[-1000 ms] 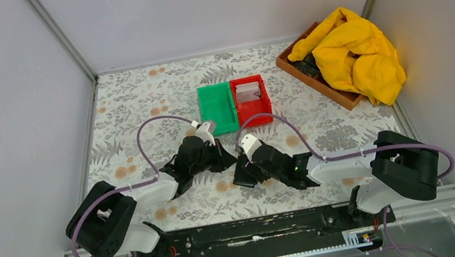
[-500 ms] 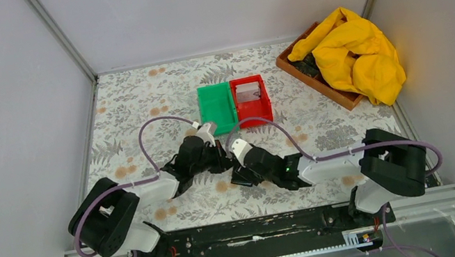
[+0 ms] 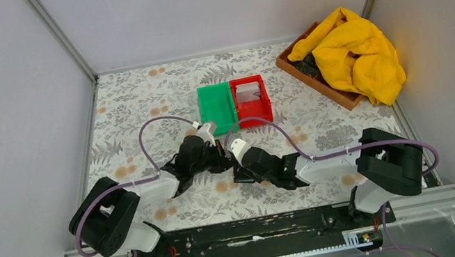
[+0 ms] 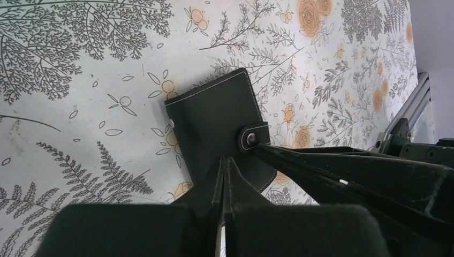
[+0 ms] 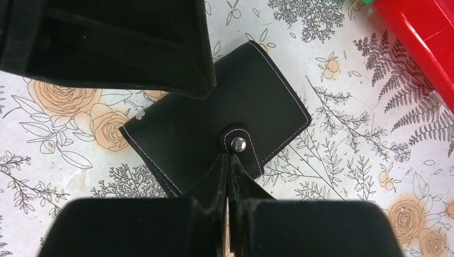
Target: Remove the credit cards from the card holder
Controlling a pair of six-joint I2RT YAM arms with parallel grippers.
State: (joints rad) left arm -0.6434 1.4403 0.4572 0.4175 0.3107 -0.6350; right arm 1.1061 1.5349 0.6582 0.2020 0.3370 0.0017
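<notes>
Card holder is being seen closed and flat on the floral counter, between the two arms and a little nearer than the red bin, with its snap strap fastened and no cards showing. It is being met from opposite sides. The right gripper, its fingers brought together, is being pressed against the strap just below the stud. The left gripper, likewise closed, is being held over the holder's face. Whether either is pinching leather cannot be told. In the right wrist view the long axis is being laid diagonally, from lower left to upper right, so the strap edge is being turned toward the right arm. By this judgement, the strap is being readied for unsnapping by that nearer arm.
</notes>
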